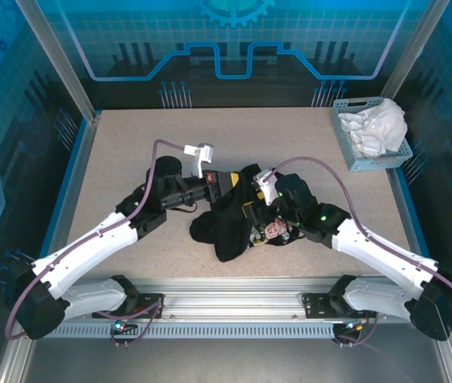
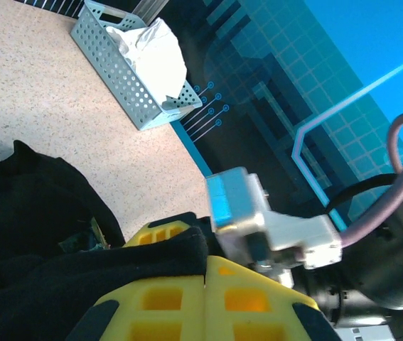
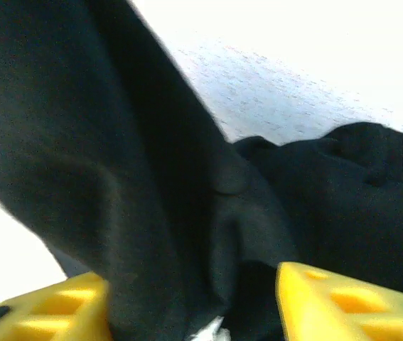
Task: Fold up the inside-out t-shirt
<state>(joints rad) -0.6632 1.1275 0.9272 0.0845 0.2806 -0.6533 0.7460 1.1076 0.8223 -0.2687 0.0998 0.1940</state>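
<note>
A perforated grey basket [image 1: 351, 163] holding a crumpled white cloth [image 1: 377, 128] sits at the speckled table's [image 1: 130, 152] far right corner.

two arms, white shells on the lower links, black joints and black upper links. left arm [image 1: 90, 247] and right arm [image 1: 385, 255] each carry a mauve cable looping from base to wrist. white camera block at each wrist. green light on right forearm. fingers [image 2: 180, 298] are yellow with square recesses and black outer sides. bases black, on a silver rail [image 1: 233, 307] at lower frame.
</note>
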